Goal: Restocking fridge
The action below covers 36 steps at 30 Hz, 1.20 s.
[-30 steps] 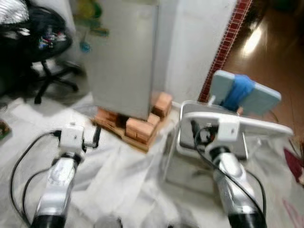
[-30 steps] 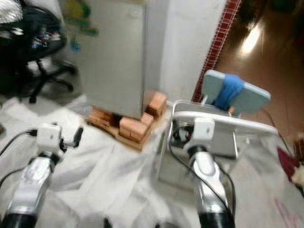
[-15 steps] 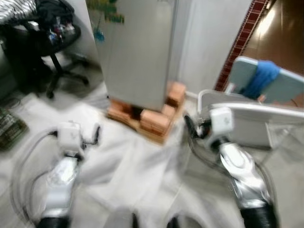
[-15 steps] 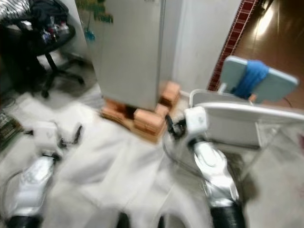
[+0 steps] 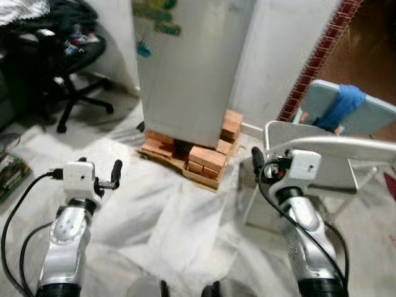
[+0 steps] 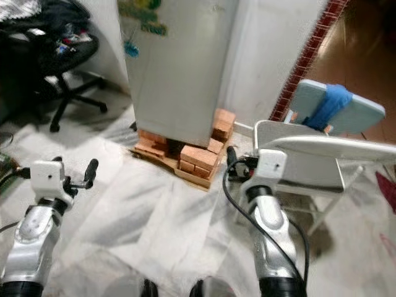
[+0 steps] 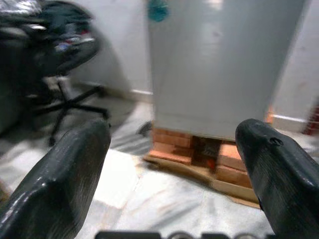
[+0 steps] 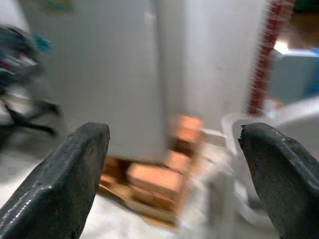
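The grey fridge (image 5: 192,68) stands ahead with its door shut, a few stickers on its upper front. It rests on orange bricks (image 5: 207,158) laid over a wooden pallet. My left gripper (image 5: 110,176) is held low, short of the fridge and to its left. In the left wrist view its fingers (image 7: 65,174) stand wide apart, open, with nothing between them. My right gripper (image 5: 257,164) hovers to the right of the bricks, beside a white chair. It is open too, and the right wrist view shows the fridge (image 8: 94,74) beyond its fingers (image 8: 70,179).
A black office chair (image 5: 68,55) piled with clothes stands at the left. A white plastic chair (image 5: 328,148) and a pale seat with a blue cloth (image 5: 343,102) stand at the right. White-and-grey marble tile covers the floor. A red-tiled edge (image 5: 315,62) leads to a brown floor.
The whole picture has shifted and sharpened as the camera moved; the fridge now sits more central. Both arms keep the same raised pose with open fingers.
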### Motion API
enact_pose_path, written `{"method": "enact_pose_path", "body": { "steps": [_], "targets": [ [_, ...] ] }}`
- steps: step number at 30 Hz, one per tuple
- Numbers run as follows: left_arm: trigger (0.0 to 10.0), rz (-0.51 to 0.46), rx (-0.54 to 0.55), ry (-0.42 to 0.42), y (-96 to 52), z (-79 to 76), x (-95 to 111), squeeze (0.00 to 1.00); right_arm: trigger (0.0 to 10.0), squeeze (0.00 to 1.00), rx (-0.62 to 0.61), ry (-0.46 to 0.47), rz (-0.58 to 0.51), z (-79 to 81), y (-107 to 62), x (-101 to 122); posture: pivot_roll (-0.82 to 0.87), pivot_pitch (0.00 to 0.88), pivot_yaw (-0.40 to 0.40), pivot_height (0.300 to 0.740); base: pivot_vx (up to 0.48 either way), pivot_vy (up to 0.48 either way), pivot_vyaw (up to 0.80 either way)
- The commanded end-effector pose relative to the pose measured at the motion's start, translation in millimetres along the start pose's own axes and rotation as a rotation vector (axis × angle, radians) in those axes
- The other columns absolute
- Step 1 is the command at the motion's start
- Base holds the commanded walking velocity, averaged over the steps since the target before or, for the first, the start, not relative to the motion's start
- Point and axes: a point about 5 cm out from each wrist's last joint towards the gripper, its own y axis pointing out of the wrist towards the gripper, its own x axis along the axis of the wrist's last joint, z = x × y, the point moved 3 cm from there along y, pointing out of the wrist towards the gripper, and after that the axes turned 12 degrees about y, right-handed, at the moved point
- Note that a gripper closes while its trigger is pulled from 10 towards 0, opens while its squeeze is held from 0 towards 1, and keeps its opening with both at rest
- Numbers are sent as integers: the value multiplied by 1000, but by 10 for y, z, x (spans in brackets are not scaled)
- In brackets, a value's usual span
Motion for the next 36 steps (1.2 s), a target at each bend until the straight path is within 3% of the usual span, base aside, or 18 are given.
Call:
{"method": "enact_pose_path", "body": {
  "steps": [1, 4, 11, 20, 24, 30, 36],
  "targets": [
    [10000, -11, -20, 9, 23, -2, 21, 0, 10000, 0, 28, 4, -6, 38, 23, 23, 56, 46, -54, 740, 0, 472, -800],
    [10000, -13, -11, -5, 43, 5, 32, 0, 10000, 0, 6, 14, -13, -21, 61, 48, 56, 45, -61, 740, 0, 472, -800],
    [10000, -18, -13, -18, 46, -44, 46, 0, 10000, 0, 24, 28, -27, 21, 83, 51, 54, 59, -61, 740, 0, 469, -754],
    [10000, -17, -17, -26, 82, -38, 57, 0, 10000, 0, 9, 21, -34, 4, 92, 65, 46, 67, -56, 740, 0, 466, 0],
    [10000, -20, -25, -24, 82, -54, 59, 0, 10000, 0, -31, -75, -28, -24, 95, 43, 44, 71, -55, 740, 0, 469, 0],
    [10000, -4, -30, -29, 43, -90, 10, 0, 10000, 0, -47, -65, -45, -17, 141, 88, 39, 77, -61, 740, 0, 469, 0],
    [10000, -10, -3, -29, 34, -27, 4, 0, 10000, 0, -5, -43, -53, 23, 129, 117, 43, 76, -68, 740, 0, 456, 0]
  ]
}}
